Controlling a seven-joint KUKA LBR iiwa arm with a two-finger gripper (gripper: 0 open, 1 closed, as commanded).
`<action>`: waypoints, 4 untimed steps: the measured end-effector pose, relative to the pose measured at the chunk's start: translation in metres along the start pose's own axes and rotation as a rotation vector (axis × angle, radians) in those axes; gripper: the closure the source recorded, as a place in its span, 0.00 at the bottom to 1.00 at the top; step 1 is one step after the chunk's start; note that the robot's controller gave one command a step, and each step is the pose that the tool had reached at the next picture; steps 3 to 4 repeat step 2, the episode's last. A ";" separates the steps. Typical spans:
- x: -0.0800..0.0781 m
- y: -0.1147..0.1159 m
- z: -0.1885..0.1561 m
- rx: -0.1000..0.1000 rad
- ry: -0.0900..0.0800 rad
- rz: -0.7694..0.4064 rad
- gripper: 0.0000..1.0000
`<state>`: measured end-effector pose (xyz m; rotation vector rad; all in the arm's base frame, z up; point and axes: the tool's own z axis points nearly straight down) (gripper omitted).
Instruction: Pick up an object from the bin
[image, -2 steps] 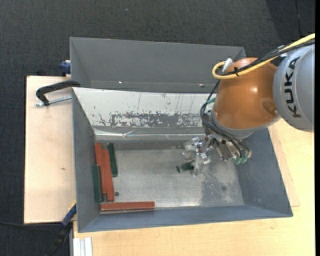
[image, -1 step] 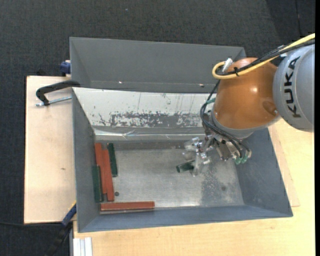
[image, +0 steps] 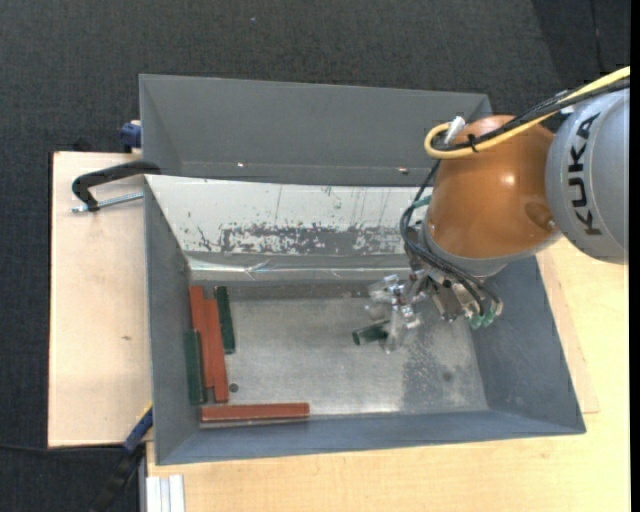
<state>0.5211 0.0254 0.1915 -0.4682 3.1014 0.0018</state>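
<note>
My gripper (image: 401, 318) hangs low over the right half of the bin floor, below the arm's orange cover. A small dark green piece (image: 372, 336) lies right at its lower left tip, touching it or nearly so. I cannot make out whether the piece is gripped or just lying on the floor beside it.
Along the bin's left wall lie two long red bars (image: 208, 345) side by side, with a short dark green bar (image: 226, 320) on their right and another green bar (image: 192, 368) on their left. A further red bar (image: 255, 411) lies along the front wall.
</note>
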 end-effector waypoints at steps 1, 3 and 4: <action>0.000 0.000 0.000 0.000 0.000 0.000 1.00; 0.000 0.000 0.000 0.000 0.000 0.000 1.00; 0.000 0.000 0.000 0.000 0.000 0.000 1.00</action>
